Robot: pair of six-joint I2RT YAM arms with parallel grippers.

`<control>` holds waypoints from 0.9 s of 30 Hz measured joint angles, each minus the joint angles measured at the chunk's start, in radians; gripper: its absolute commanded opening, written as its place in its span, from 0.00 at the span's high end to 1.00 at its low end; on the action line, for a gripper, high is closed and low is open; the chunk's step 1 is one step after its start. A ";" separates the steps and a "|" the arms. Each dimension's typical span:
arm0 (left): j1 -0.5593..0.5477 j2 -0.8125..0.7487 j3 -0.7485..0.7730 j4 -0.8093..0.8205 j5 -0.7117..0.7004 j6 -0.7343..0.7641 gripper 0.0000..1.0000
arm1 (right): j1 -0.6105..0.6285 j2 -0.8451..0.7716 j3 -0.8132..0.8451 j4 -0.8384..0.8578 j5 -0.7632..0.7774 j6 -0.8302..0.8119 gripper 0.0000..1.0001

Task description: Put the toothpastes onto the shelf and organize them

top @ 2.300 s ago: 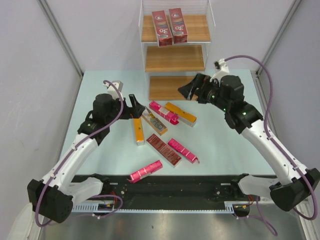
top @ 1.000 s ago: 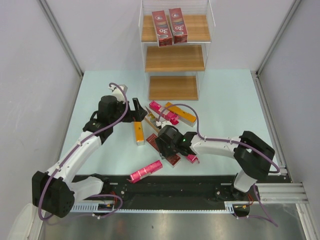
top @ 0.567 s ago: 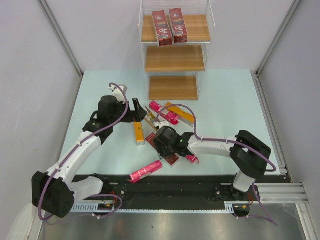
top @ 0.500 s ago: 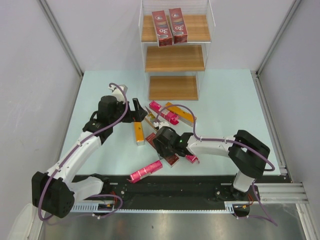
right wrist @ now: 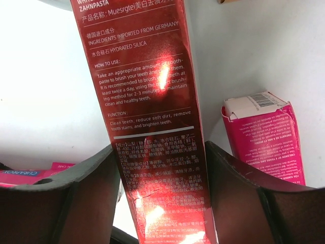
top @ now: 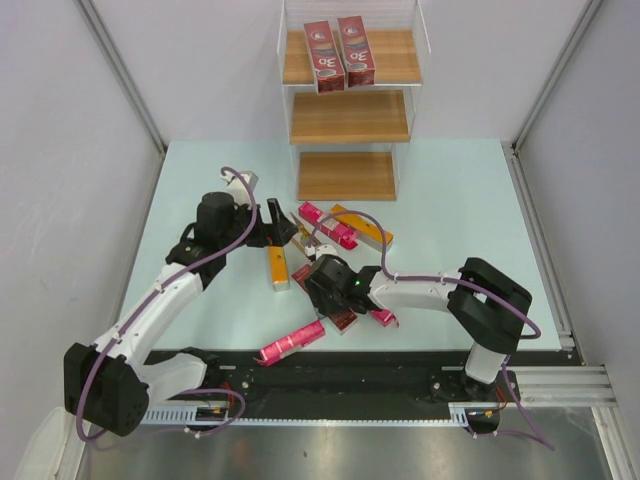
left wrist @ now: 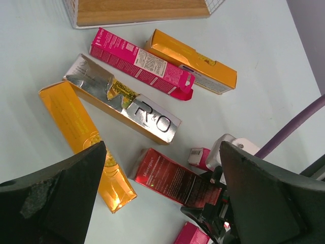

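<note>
Pale green table top (top: pixel 450 200) fills my view, with loose toothpastes scattered over the middle of it. The one I am working is the dark red carton (right wrist: pixel 152 127), lying flat and running lengthwise between the fingers of the right gripper (right wrist: pixel 158 147). Both pads sit against its long sides with no gap that I can see, so I read that hand as clamped on it, with the carton not yet lifted.

I judge it light and hollow: stiff along its length, easy to dent across the walls, and glossy enough to slip. I would hold it across the narrow width, near the middle, with only a modest squeeze, so that it neither swings nor crushes.

Just right of the right finger lies the end of a pink carton (right wrist: pixel 264 137), close to the red one but apart from it.

The left gripper (left wrist: pixel 162 147) hangs with its fingers wide apart, holding nothing. Below and ahead of it are a silver carton (left wrist: pixel 122 104) and an orange carton (left wrist: pixel 86 137).

Far beyond both hands stands the shelf (top: pixel 350 118), with two dark red cartons (top: pixel 338 55) lying flat on its top tier.
</note>
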 measured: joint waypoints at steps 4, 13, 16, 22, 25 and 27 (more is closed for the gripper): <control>0.000 0.003 -0.004 0.017 0.029 -0.008 0.00 | 0.002 -0.004 0.000 -0.001 0.018 0.013 0.65; 0.000 0.040 -0.005 0.064 0.084 -0.042 0.00 | -0.005 -0.102 -0.036 -0.084 0.108 0.032 0.83; 0.000 0.043 -0.005 0.079 0.101 -0.053 0.00 | -0.007 -0.151 -0.037 -0.098 0.137 0.034 0.86; 0.000 0.069 -0.029 0.157 0.187 -0.105 0.00 | -0.004 -0.269 -0.037 -0.118 0.198 0.036 0.91; 0.000 0.101 -0.051 0.233 0.262 -0.157 0.00 | 0.003 -0.328 -0.037 -0.126 0.240 0.043 0.92; -0.003 0.130 -0.069 0.295 0.312 -0.201 0.00 | 0.012 -0.372 -0.038 -0.127 0.274 0.048 0.92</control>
